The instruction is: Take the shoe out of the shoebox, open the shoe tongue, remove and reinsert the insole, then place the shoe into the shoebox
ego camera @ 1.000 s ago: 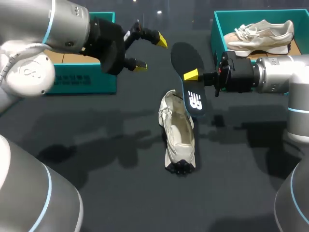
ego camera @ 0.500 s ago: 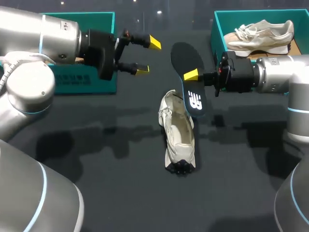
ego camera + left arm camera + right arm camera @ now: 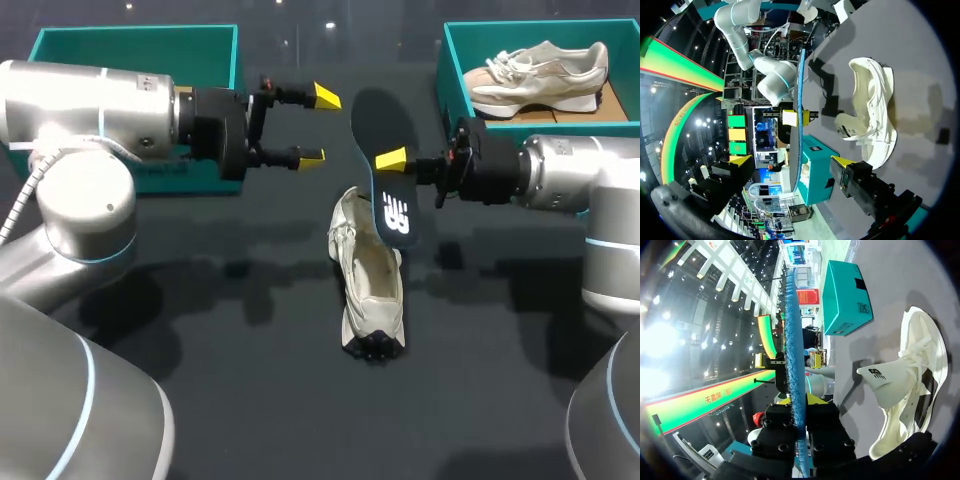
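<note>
A white shoe lies mid-frame on the tabletop, its opening showing. The dark insole, with a white logo, is raised over the shoe's upper end. The teal shoebox sits upper right.

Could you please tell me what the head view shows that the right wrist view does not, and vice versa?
Only the head view shows the second shoe in the right box and the insole's dark face. Only the right wrist view shows the insole edge-on between both fingers of the right gripper. Both show the insole, the white shoe on the table and the left box.
</note>
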Available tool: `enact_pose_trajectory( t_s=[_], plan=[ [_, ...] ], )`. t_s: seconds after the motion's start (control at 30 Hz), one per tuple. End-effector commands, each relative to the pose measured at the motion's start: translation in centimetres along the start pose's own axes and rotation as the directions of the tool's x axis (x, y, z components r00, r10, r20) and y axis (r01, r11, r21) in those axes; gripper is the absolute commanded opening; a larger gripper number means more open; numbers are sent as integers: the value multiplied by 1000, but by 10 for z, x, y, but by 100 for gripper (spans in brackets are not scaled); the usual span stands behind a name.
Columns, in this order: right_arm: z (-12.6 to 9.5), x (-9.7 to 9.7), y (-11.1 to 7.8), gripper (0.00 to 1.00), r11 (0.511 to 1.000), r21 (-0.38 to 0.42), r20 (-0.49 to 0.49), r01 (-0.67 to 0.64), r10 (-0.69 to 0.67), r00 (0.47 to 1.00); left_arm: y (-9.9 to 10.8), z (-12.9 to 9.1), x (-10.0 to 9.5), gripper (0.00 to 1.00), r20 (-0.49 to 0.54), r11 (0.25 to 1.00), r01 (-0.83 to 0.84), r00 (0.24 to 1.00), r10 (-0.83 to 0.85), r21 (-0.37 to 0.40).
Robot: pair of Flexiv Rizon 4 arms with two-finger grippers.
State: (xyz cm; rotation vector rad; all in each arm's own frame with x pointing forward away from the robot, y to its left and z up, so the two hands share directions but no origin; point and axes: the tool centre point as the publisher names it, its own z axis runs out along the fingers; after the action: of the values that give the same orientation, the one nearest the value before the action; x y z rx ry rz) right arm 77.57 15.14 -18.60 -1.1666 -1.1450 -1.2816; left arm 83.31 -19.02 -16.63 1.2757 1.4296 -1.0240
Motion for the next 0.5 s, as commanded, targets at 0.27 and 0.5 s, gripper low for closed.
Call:
enact_pose_trajectory(
  t_s=[0.27,0.5],
  plan=[
    [14,-4,4,0,1000,6,32,-11,10,999,0,18,4,100,-15,999,30,999,-31,-21],
    [21,-4,2,0,1000,13,22,-1,1,1000,0,29,7,91,5,999,44,999,-44,-22]
  ],
)
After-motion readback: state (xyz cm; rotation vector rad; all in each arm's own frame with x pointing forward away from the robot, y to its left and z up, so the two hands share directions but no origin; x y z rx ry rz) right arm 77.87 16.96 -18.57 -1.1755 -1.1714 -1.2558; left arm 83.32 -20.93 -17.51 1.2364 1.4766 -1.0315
